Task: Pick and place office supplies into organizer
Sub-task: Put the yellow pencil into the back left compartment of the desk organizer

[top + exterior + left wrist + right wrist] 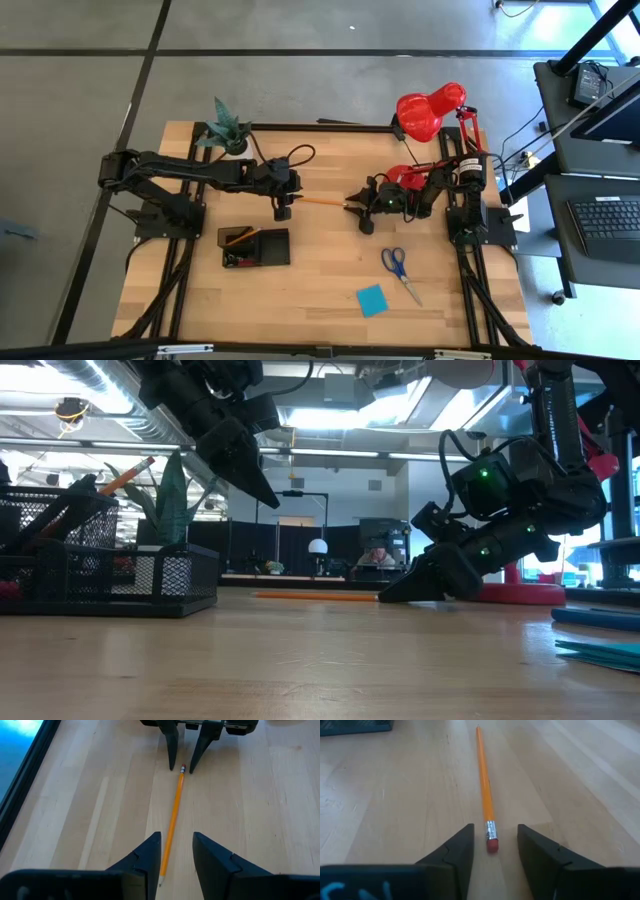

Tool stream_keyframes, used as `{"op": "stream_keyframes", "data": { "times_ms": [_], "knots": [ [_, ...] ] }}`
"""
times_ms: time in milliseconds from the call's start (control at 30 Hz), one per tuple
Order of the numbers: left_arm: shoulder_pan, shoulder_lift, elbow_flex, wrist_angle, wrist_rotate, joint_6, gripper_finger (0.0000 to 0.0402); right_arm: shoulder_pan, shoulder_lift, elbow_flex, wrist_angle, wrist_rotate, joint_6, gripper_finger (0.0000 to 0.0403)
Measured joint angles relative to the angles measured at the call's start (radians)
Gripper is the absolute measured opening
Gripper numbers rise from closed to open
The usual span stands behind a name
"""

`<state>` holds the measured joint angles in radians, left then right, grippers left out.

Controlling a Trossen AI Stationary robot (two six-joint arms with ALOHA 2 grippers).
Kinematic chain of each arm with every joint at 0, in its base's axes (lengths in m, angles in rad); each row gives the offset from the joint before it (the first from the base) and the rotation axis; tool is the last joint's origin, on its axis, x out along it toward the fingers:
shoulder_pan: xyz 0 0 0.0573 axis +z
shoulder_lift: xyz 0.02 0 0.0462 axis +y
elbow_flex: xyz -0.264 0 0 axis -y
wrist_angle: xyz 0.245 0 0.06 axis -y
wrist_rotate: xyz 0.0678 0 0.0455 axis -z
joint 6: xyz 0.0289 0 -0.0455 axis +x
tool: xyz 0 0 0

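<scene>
An orange pencil point(325, 202) lies flat on the wooden table between my two grippers. Its eraser end point(491, 844) points toward my right gripper, its sharpened tip point(161, 879) toward my left. My right gripper point(495, 840) is low at the table and open. Its fingers stand on either side of the eraser end with a gap on both sides. My left gripper point(176, 851) is open and hangs above the tip end, clear of the table point(265, 495). The black mesh organizer point(255, 247) stands nearer the front left. Another orange pencil point(125, 475) leans inside it.
Blue-handled scissors point(399, 270) and a blue sticky-note pad point(372, 299) lie toward the near right. A red desk lamp point(430, 110) stands at the far right behind my right arm, and a potted green plant point(225, 125) at the far left. Bare wood lies in the middle front.
</scene>
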<state>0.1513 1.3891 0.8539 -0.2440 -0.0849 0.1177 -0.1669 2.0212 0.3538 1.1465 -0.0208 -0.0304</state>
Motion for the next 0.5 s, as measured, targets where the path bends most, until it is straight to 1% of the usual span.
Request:
{"op": "stream_keyframes", "data": {
  "times_ms": [200, 500],
  "knots": [
    [0.0, 0.0, 0.0, 0.0, 0.0, 0.0, 0.0104, 0.0, 0.0, 0.0, 0.0, -0.003, -0.004, 0.0124],
    [0.0, 0.0, 0.0, 0.0, 0.0, 0.0, 0.0102, 0.001, 0.0, 0.0, 0.0, -0.002, -0.008, 0.0072]
  ]
}}
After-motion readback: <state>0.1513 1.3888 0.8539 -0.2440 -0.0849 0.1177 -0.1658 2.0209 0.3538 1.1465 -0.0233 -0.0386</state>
